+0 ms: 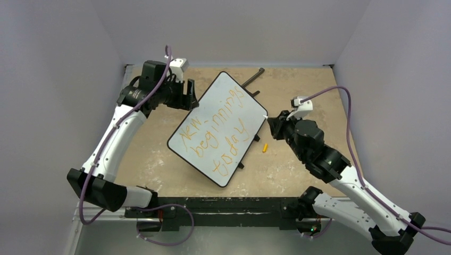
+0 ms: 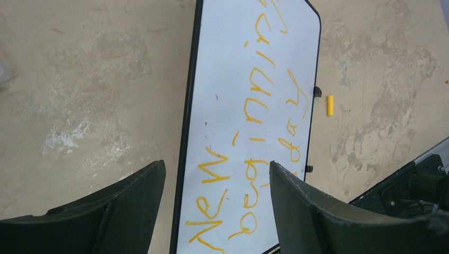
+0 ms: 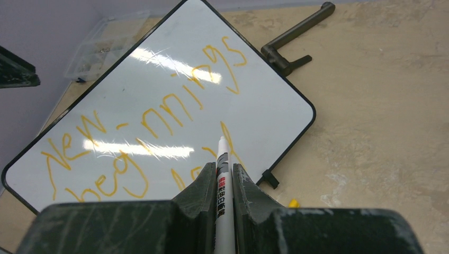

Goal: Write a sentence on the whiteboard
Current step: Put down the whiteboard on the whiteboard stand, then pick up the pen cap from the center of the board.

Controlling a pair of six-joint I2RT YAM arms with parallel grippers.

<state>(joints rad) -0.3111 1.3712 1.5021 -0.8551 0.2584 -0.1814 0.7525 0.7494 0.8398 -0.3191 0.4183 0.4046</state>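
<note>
Whiteboard (image 1: 227, 85) is laid diagonally on the table (image 1: 303, 85), with the sentence (image 1: 215, 133) "New beginnings today" written in orange.
White marker (image 3: 221, 154) is clamped in right gripper (image 3: 222, 169) at the board's right edge; left gripper (image 2: 216, 166) jaws are spread over the left edge, nothing held.

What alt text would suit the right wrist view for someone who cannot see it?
The right gripper clamps a white marker, its tip aimed at a whiteboard on the tan table. Orange handwriting on the board reads "New beginnings today", the last word partly hidden by the gripper. A black bar lies beyond the board.
</note>
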